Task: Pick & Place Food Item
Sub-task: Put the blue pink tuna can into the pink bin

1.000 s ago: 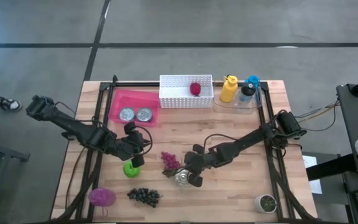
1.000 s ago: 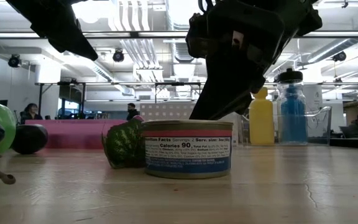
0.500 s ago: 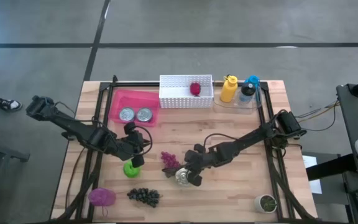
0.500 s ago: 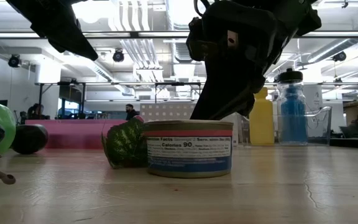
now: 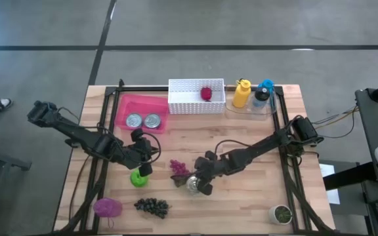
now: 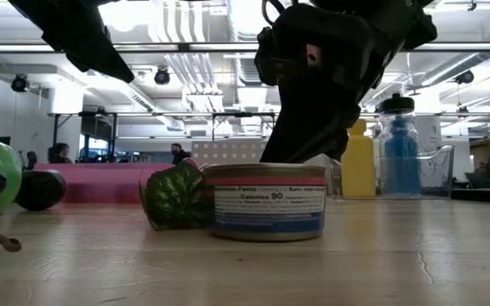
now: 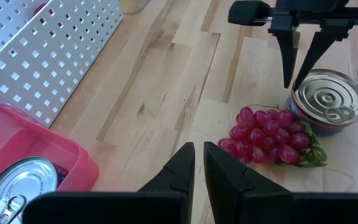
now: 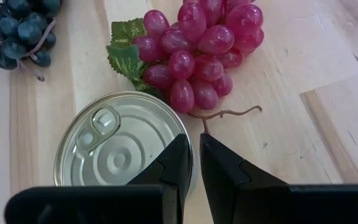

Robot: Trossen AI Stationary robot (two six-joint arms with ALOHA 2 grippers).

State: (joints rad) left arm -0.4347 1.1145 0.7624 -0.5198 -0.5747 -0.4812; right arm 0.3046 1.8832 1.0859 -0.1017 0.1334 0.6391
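Right wrist view shows the right tool [image 8: 193,163] pressed together over the round silver tin can [image 8: 122,147], just beside the red grape bunch [image 8: 197,46]; it should spread before descending.

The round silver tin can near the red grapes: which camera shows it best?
The right wrist view: the round silver tin can is large at the lower left, pull-tab lid clear. The low view shows its side label, the left wrist view its lid farther off, the high view a small disc.

Shiny ribbed metal can [image 8: 120,147] with paper label, glossy plastic-looking red grapes [image 8: 197,53], matt planked wood table [image 7: 166,81]
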